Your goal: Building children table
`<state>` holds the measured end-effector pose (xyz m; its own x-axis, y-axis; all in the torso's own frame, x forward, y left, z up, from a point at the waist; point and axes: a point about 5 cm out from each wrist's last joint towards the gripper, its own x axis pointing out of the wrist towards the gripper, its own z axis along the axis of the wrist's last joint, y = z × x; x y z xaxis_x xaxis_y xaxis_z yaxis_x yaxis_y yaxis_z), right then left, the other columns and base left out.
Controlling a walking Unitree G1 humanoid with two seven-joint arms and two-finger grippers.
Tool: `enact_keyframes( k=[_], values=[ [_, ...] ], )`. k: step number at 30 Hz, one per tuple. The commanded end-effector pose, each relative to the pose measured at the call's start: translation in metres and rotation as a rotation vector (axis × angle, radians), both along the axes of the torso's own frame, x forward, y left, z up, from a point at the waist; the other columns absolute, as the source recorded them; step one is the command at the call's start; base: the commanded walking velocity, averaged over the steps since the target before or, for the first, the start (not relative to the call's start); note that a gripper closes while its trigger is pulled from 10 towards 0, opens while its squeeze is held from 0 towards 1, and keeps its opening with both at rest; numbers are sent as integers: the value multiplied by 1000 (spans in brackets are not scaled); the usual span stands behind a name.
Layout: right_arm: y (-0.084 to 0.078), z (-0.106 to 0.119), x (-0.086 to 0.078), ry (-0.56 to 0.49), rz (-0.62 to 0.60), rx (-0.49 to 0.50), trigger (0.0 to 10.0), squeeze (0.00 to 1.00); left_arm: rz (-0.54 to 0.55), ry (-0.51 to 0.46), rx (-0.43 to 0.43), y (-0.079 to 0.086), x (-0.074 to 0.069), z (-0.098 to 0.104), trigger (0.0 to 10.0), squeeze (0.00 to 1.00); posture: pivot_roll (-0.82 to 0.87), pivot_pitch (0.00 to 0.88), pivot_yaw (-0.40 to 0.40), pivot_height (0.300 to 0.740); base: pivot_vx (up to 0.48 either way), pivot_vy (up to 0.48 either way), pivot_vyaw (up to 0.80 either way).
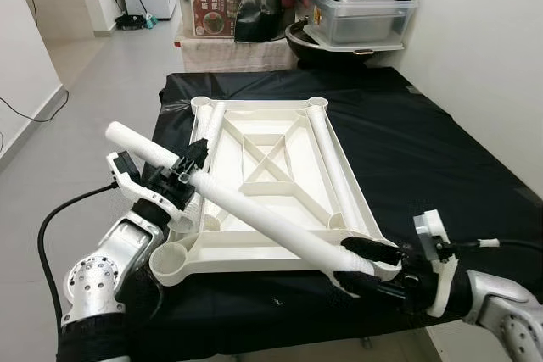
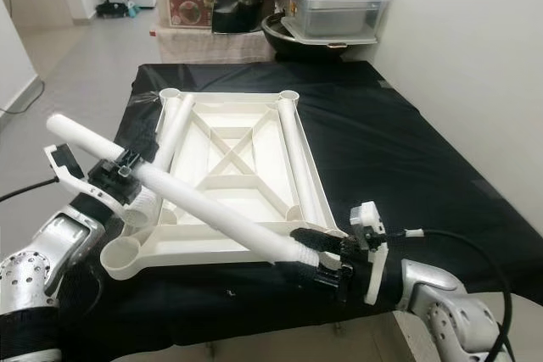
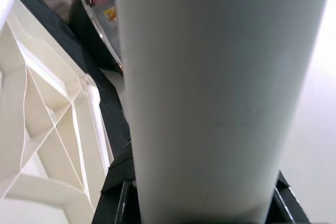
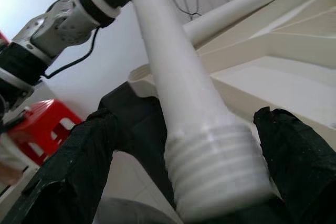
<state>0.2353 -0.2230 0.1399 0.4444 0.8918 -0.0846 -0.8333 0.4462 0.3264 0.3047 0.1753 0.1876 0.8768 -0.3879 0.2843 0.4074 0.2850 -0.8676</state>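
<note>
On the black-covered bench (image 1: 441, 150), a white tabletop (image 1: 271, 201) lies underside up, three legs resting loose inside. Left gripper (image 1: 182, 177), fingers closed on a fourth, threaded leg (image 1: 254, 209), holds it across the near edge; right gripper is open around its threaded end. No leg screwed in yet.

Bright, even indoor light; head views sharp, close wrist views softly blurred.

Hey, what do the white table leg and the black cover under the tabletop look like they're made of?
Table leg: likely moulded plastic, smooth matte white, with moulded threads at its end. Black cover: looks like thin plastic sheeting, wrinkled and slightly glossy; it might be fabric.
</note>
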Motion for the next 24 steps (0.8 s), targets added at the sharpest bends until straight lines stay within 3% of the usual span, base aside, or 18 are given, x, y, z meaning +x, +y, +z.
enact_keyframes(
  k=[1, 7, 9, 10, 11, 12, 13, 14, 15, 17, 18, 21, 22, 23, 24],
  values=[
    [-6, -2, -2, 15, -16, -1, 10000, 1000, 43, 3, -9, 8, 3, 1, 10000, 0, 47, 0, -44, 740, 0, 0, 0],
    [-26, 2, 5, -18, -102, -73, 10000, 1000, 38, 7, 7, 8, 2, -1, 10000, 0, 41, 0, -39, 740, 0, 0, 0],
    [-45, 29, 35, -117, -292, -141, 10000, 1000, 22, 9, 21, 3, 2, -2, 10000, 0, 37, 0, -37, 740, 0, 0, 0],
    [-45, 29, 35, -117, -292, -141, 10000, 1000, 22, 9, 21, 3, 2, -2, 10000, 0, 37, 0, -37, 740, 0, 0, 0],
    [-49, 49, 49, -178, -375, -146, 10000, 1000, 16, 8, 28, 2, 2, -3, 10000, 0, 36, 0, -34, 740, 0, 0, 0],
    [-49, 70, 61, -248, -435, -167, 10000, 1000, 12, 6, 35, 0, 2, -2, 10000, 0, 37, 0, -34, 740, 0, 0, 0],
    [-49, 70, 61, -248, -435, -167, 10000, 1000, 12, 6, 35, 0, 2, -2, 10000, 0, 37, 0, -34, 740, 0, 0, 0],
    [-45, 91, 69, -299, -460, -163, 10000, 1000, 7, 2, 43, -1, 2, -1, 10000, 0, 39, 0, -34, 740, 0, 0, 0],
    [-45, 91, 69, -299, -460, -163, 10000, 1000, 7, 2, 43, -1, 2, -1, 10000, 0, 39, 0, -34, 740, 0, 0, 0],
    [-33, 118, 77, -356, -450, -175, 10000, 1000, 4, -1, 52, -2, 3, 0, 10000, 0, 39, 0, -34, 740, 0, 0, 0],
    [-24, 124, 81, -349, -437, -207, 10000, 914, 4, -2, 59, -2, 3, 0, 10000, 0, 39, 0, -33, 740, 0, 0, 0],
    [-18, 127, 83, -342, -430, -233, 10000, 914, 4, -3, 63, -2, 3, 0, 10000, 0, 39, 0, -33, 740, 0, 0, 0],
    [-9, 125, 86, -321, -419, -288, 10000, 0, 2, -5, 70, -3, 3, 1, 10000, 0, 36, 0, -32, 740, 0, 0, 0],
    [-9, 125, 86, -321, -419, -288, 10000, 0, 2, -5, 70, -3, 3, 1, 10000, 0, 36, 0, -32, 740, 0, 0, 0],
    [4, 121, 89, -300, -394, -345, 10000, 0, -3, -9, 74, -5, 3, 1, 10000, 0, 33, 0, -32, 740, 0, 0, 0]
  ],
)
